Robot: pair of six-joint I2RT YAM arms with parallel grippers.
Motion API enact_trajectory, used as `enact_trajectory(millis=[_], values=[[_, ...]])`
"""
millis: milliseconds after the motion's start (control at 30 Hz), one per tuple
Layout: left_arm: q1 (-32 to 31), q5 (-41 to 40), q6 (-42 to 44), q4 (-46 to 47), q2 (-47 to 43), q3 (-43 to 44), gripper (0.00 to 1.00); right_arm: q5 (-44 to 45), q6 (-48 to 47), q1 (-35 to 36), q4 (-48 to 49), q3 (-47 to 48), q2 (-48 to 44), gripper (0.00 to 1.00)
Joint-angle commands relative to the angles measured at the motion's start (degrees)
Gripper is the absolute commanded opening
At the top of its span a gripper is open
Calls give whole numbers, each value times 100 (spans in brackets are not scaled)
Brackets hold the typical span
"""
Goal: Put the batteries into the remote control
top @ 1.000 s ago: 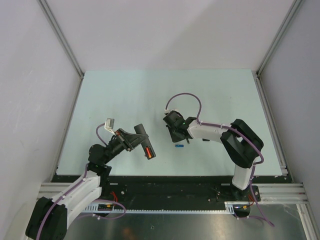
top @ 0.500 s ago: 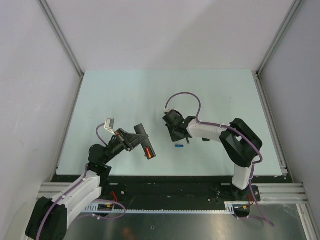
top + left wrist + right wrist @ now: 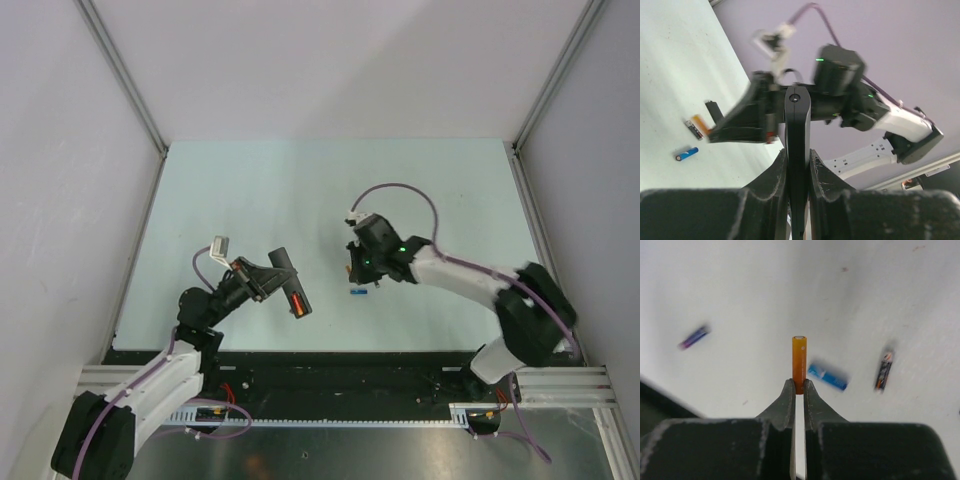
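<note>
Transfer step: right gripper [image 3: 798, 390] pinches one orange battery [image 3: 799, 360] by its end. At its nine o'clock, the left gripper [image 3: 798, 165] clamps the remote control [image 3: 797, 120]. Next move calls for lining that battery up with the remote.

Pale green worktop [image 3: 250, 190], evenly lit. Plain grey-white walls [image 3: 330, 60] stand left, far and right; aluminium frame rails [image 3: 120, 70] run along the corners.

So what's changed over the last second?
The right arm swung its elbow out to the right. The right end effector shifted slightly right and is now shut on an orange battery. The left end effector kept gripping the remote, and the blue battery stayed put.
</note>
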Motion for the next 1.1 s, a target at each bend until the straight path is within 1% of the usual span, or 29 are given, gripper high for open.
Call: enact_trajectory(millis=[0,33,100,133,233,300,367,433,500,567,667,767,933,1067], values=[[36,-171,119,183,135,259,0,-1355,98,-48,404,-398,-1652,0],[36,-285,128,200,170,286,0,-1470,98,13,360,-486,-1857,0],[36,-470,110,209,214,365,0,-1288,63,215,106,-522,-2462,0],[-8,-705,84,218,249,374,0,-1261,63,399,0,-522,-2631,0],[-104,-901,66,288,511,505,0,-1173,290,532,-457,-487,-3035,0],[-175,-901,5,420,775,672,0,-1111,458,602,-905,-338,-3116,0],[-245,-936,-188,665,1241,743,0,-901,546,742,-1326,-180,-3178,0],[-333,-928,-424,1192,1583,769,0,-638,642,857,-1512,31,-3256,0],[-386,-919,-540,1630,2076,848,0,-566,748,963,-1749,224,-3274,0],[-430,-901,-566,2026,2488,927,0,-277,801,1164,-1951,348,-3240,0],[-544,-919,-540,2300,2867,1059,0,84,854,1375,-2022,419,-3204,0],[-685,-980,-540,2441,3122,1182,0,409,872,1490,-2040,471,-3134,0],[-975,-1103,-514,2459,3378,1314,0,410,863,1508,-2268,875,-2748,0],[-1142,-1130,-584,2459,3589,1358,0,392,854,1508,-2260,1016,-2537,0]])
